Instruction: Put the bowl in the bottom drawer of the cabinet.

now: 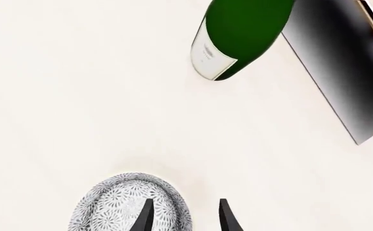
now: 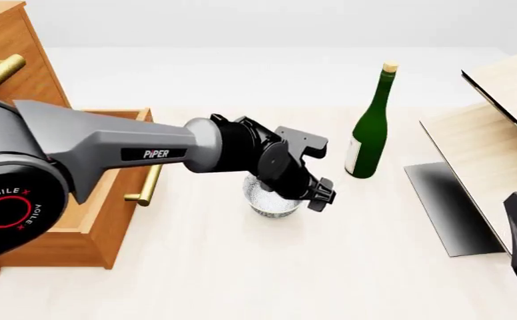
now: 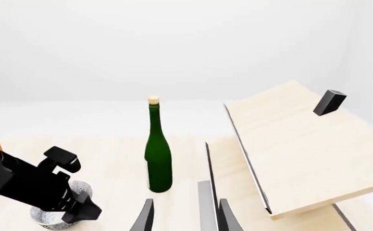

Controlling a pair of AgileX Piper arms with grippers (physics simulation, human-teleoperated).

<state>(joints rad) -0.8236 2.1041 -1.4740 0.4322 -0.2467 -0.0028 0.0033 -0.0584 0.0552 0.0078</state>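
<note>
Left gripper (image 2: 316,192) is lowered over the one bowl (image 2: 270,200), its fingers spread about the rim. One green bottle (image 2: 370,127) is stood nearby; one bottom drawer (image 2: 94,200) is pulled open. Right gripper (image 3: 185,216) is parted, empty.

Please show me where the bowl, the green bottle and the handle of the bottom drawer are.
bowl (image 2: 270,202): front view, on its speckled side wall below the left gripper.
green bottle (image 2: 370,130): front view, on its upper body.
bottom drawer handle (image 2: 149,185): front view, on the brass bar.
</note>
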